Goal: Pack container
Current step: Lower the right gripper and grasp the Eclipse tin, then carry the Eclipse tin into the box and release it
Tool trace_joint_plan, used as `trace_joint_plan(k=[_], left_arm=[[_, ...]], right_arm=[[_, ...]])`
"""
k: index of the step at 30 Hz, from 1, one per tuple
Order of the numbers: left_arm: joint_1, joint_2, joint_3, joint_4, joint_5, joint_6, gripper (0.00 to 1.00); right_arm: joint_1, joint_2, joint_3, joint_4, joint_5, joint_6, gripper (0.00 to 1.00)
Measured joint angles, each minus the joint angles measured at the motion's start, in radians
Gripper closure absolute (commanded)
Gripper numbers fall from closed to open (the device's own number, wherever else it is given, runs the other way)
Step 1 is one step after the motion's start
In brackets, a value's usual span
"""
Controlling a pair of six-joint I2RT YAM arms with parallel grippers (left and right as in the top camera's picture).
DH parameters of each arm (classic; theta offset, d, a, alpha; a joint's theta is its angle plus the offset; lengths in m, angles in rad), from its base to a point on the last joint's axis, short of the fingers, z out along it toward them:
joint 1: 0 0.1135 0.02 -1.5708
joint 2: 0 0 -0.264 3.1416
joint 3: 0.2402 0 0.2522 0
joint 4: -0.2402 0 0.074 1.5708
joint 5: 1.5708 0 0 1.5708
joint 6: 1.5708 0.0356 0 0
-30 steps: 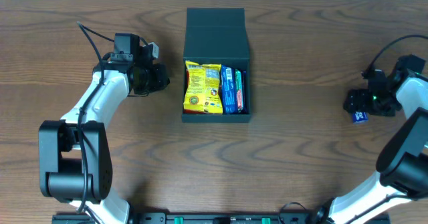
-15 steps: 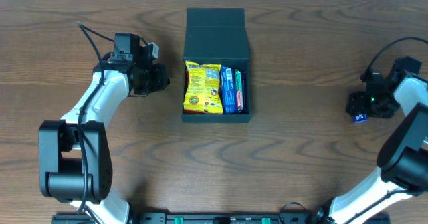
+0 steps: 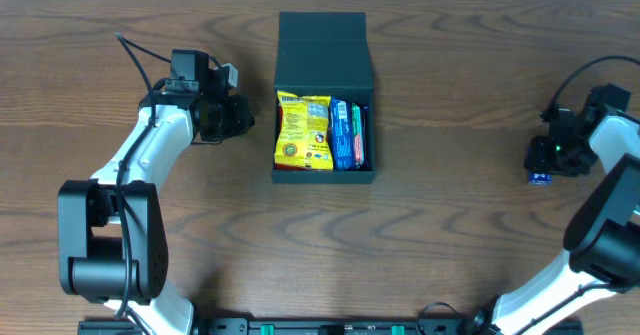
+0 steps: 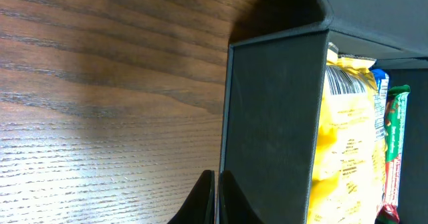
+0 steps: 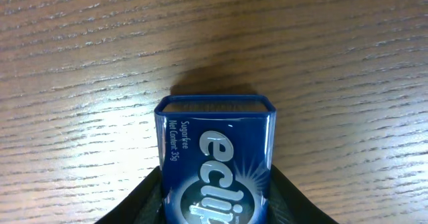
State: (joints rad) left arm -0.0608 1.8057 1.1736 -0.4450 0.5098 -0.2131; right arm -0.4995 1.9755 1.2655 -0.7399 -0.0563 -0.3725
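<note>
Snugly, right pincer (image 5: 215, 187) around blue tin (image 5: 215, 140).

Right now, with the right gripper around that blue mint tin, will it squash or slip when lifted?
The mint tin looks rigid with crisp edges, so it probably won't squash. Its glossy sides could slip in the right gripper if the squeeze is weak. It is small, so it is likely light.

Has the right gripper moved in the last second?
Hardly: overhead, the right gripper has stayed about as far from the container, the blue tin between its fingers.
</note>
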Motion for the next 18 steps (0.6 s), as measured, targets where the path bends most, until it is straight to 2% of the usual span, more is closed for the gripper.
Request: trace_joint_plan(k=[4,8,12,18], left_arm=[[0.0,0.0,0.0,0.0,0.003,0.0,0.94],[0.0,0.0,0.0,0.0,0.005,0.0,0.94],[0.0,0.0,0.0,0.0,0.007,0.0,0.94],[0.0,0.0,0.0,0.0,0.008,0.0,0.94]], right_arm=[[0.0,0.0,0.0,0.0,0.0,0.013,0.75],[0.003,0.0,0.002,-0.002,0.0,0.051,0.86],[0.033,0.001,0.046,-0.087,0.006,0.099,0.98],[0.214,0.001,0.306,-0.252,0.007,0.184,0.99]])
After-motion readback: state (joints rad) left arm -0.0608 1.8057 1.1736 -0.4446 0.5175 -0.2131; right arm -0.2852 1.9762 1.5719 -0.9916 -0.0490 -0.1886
